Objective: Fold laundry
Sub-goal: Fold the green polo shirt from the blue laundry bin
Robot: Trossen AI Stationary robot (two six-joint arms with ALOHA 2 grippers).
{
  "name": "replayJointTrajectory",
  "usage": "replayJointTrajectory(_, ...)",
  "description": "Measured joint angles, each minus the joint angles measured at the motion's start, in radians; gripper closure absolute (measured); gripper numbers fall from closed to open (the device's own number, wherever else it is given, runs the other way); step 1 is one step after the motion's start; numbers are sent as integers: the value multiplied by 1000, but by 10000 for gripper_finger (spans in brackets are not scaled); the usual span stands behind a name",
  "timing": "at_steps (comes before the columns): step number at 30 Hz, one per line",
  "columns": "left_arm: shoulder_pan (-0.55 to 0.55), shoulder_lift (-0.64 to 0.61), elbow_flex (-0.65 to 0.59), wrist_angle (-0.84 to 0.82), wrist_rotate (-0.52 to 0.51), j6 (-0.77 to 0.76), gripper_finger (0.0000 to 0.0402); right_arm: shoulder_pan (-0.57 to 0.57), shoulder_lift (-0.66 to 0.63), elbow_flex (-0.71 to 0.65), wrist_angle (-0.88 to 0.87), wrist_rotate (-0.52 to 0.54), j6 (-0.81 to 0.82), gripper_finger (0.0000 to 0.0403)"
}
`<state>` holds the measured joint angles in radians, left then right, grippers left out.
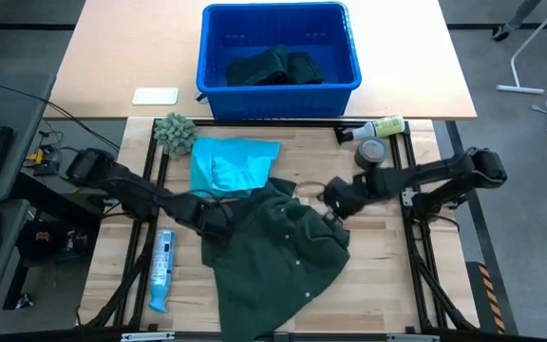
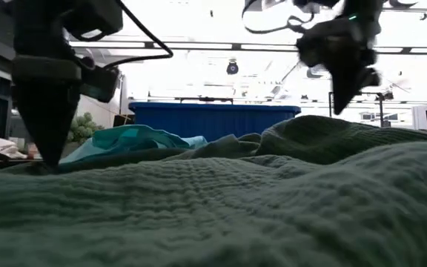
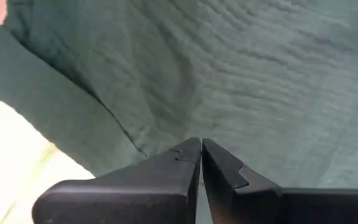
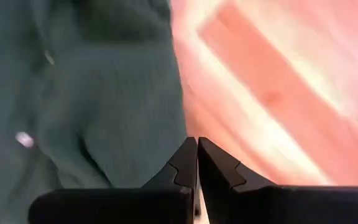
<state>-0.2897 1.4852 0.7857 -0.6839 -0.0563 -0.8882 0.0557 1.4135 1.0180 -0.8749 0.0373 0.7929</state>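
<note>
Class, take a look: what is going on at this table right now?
A two-armed robot is working on laundry. A dark green shirt lies crumpled mid-table, partly over a turquoise shirt. The left gripper sits at the green shirt's left edge and the right gripper at its upper right edge, both with jaws shut and nothing visibly held. More dark laundry waits in the blue bin.
</note>
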Motion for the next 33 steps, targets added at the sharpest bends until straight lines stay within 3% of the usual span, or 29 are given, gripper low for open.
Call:
replayJointTrajectory(6,58,-11,0,26,-18,-14,401,-193,29,0,204,-68,-187,400)
replayJointTrajectory(10,91,-19,22,56,22,-80,401,-279,91,0,342,-212,-252,375)
replayJointTrajectory(15,82,-26,111,145,-28,-29,401,-273,180,0,357,-354,-318,322)
replayJointTrajectory(22,121,14,144,440,-215,-8,401,-243,202,0,310,-336,-400,293)
replayJointTrajectory(27,180,126,162,631,-132,-8,401,-262,201,-16,335,-382,-433,293)
replayJointTrajectory(33,163,224,248,631,-71,-7,401,-306,201,-141,502,-461,-343,293)
